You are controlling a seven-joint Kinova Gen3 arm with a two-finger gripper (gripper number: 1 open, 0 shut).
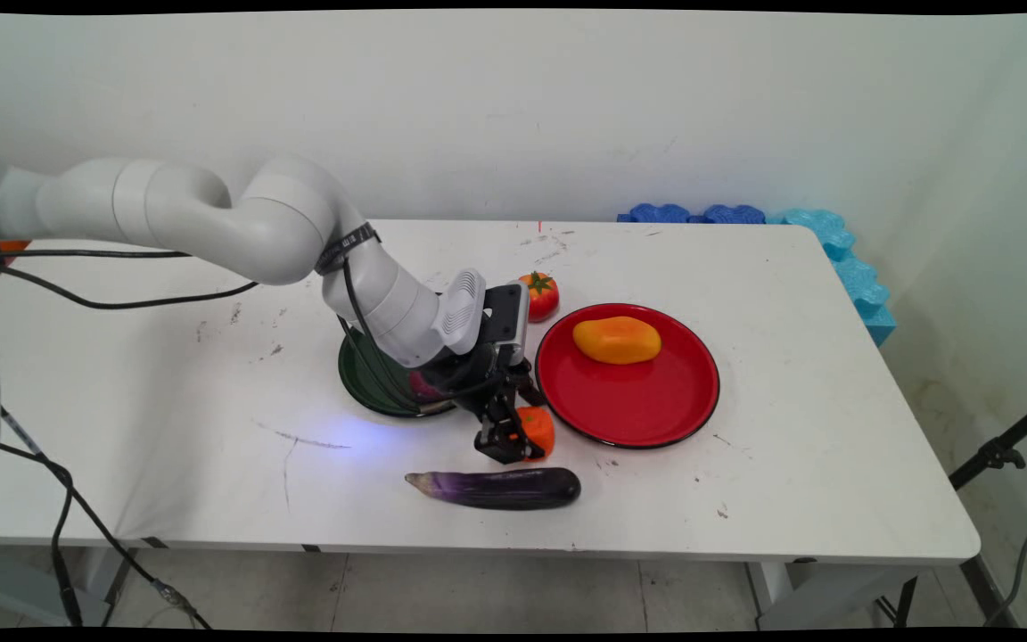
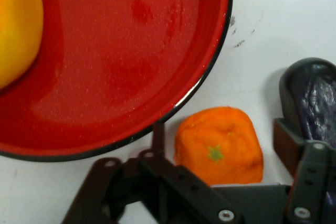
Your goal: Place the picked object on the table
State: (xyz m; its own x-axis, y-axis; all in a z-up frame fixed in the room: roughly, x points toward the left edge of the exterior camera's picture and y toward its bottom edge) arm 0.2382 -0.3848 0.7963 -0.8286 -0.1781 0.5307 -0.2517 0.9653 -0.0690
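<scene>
My gripper [image 1: 513, 441] is low over the table, open, with its fingers on either side of a small orange fruit [image 1: 538, 430]. In the hand view the gripper [image 2: 218, 140] straddles that orange fruit [image 2: 219, 145], a narrow gap showing on each side. The fruit sits just off the rim of a red plate [image 1: 638, 401], which holds a yellow-orange mango [image 1: 616, 340]. In the hand view the red plate [image 2: 131, 51] fills the top, the mango [image 2: 18, 24] at its left. A purple eggplant [image 1: 496, 489] lies just in front of the gripper; its end, the eggplant [image 2: 310, 98], shows at right.
A tomato [image 1: 542, 294] stands behind the hand, left of the red plate. A dark green plate [image 1: 366, 383] lies under the arm, with something purplish on it mostly hidden. Blue foam pieces [image 1: 843, 259] line the table's far right corner. Black cables hang at left.
</scene>
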